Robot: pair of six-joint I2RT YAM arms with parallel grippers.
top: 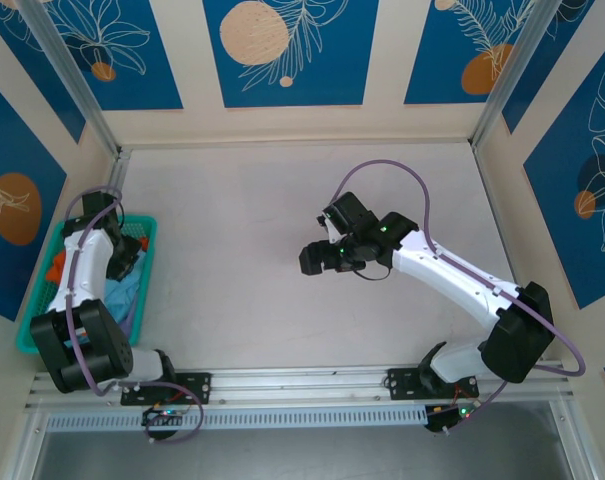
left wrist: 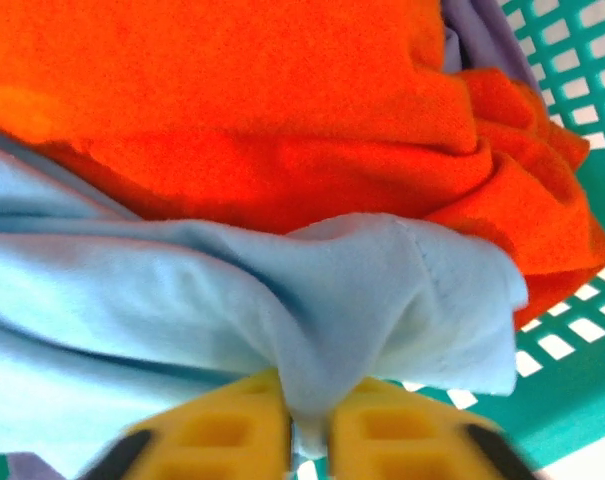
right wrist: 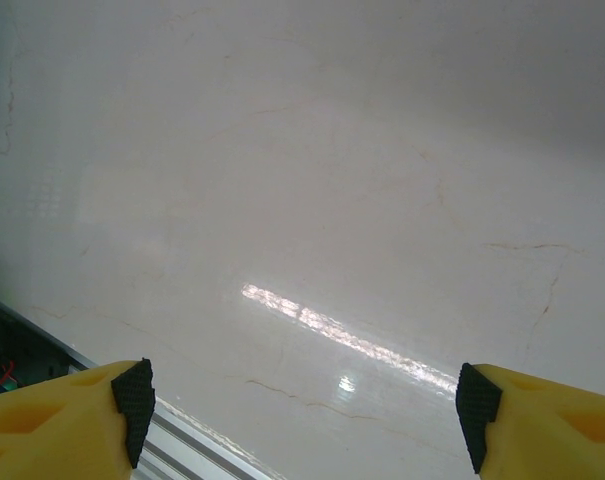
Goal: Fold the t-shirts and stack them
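Left jaws pinch the sky-blue t-shirt (left wrist: 382, 290), partly lying over orange cloth (left wrist: 232, 100); right jaws spread wide.

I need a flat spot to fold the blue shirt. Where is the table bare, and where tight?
Bare: the table between the basket and the right gripper, and on to the back wall. Crowded: the basket, packed with the orange shirt and the blue shirt that the left gripper pinches.

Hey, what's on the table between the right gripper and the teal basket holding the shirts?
Nothing: in the top view, bare table separates the right gripper from the basket.
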